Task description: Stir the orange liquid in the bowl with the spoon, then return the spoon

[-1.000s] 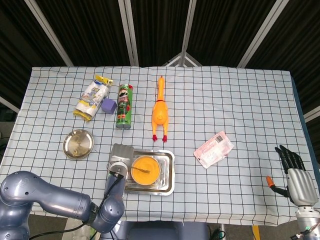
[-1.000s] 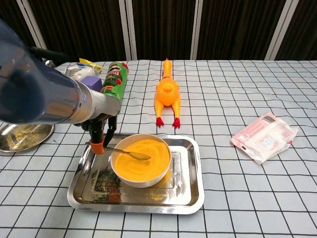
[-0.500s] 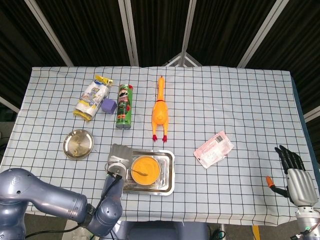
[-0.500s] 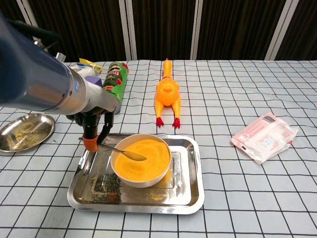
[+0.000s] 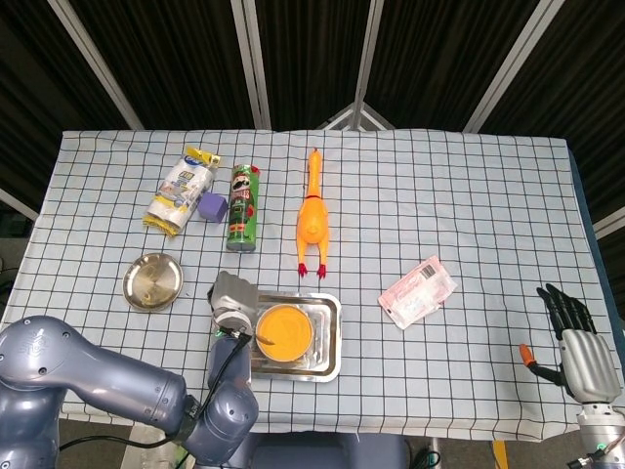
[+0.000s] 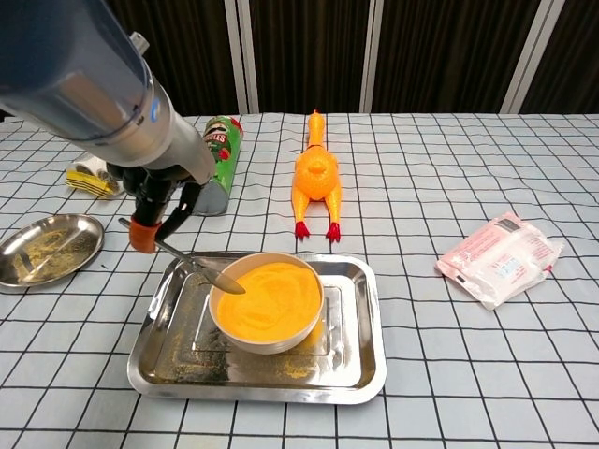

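both hands differ: left hand fingers pinch spoon over bowl rim; right hand open.

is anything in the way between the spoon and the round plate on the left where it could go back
Nothing visible. The left hand holds the spoon, bowl end at the near-left rim of the bowl. Only the tray rim and bare checked cloth lie before the round plate.

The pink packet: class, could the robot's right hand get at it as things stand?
Probably yes. The right hand is open and holds nothing, and only bare checked cloth lies between it and the pink packet; whether the arm stretches that far is unclear.
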You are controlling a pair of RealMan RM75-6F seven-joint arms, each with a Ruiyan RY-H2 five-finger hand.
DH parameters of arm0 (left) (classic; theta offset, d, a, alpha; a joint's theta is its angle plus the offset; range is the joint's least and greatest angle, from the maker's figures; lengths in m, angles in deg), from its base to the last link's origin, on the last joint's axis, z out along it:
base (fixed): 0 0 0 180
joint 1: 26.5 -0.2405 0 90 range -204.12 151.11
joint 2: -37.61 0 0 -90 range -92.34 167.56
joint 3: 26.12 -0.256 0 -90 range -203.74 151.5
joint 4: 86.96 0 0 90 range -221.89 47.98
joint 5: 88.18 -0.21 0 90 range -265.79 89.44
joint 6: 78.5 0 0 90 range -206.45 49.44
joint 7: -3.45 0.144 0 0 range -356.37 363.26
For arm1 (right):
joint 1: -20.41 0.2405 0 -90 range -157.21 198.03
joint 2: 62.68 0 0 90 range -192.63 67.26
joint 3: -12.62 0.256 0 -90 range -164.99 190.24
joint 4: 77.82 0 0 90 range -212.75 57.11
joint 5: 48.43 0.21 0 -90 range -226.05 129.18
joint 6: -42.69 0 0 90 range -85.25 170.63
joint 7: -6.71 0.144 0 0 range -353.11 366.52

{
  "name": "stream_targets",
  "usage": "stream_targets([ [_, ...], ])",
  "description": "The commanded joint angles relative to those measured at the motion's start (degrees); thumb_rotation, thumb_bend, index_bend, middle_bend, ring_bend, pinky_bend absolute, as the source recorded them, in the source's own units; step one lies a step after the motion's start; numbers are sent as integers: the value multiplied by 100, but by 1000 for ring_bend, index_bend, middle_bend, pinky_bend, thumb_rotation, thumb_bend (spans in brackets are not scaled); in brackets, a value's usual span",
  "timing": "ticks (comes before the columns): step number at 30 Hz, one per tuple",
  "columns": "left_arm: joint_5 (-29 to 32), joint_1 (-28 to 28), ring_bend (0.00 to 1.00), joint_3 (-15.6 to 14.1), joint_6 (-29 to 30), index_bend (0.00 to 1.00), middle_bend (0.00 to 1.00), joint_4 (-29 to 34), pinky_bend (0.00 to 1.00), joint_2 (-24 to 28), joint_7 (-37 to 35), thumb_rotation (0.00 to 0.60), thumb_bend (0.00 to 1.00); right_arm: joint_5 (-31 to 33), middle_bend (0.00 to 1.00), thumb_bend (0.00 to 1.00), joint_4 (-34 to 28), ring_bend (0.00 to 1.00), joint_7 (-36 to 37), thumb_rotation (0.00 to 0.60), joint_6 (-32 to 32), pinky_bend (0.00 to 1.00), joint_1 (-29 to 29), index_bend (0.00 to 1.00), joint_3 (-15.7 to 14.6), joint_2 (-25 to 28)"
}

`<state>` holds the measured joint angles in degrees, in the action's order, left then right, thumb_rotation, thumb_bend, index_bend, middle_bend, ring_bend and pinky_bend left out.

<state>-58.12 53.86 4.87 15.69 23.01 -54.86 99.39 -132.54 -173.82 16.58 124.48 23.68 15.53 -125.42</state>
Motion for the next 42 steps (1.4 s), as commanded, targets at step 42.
stream_targets([
  [42, -528, 510, 1000, -66, 210, 859, 1000, -1598, 993, -1525, 920, 600, 754, 19, 0, 405, -50, 0, 212, 600, -55, 0, 15, 0, 4, 47],
])
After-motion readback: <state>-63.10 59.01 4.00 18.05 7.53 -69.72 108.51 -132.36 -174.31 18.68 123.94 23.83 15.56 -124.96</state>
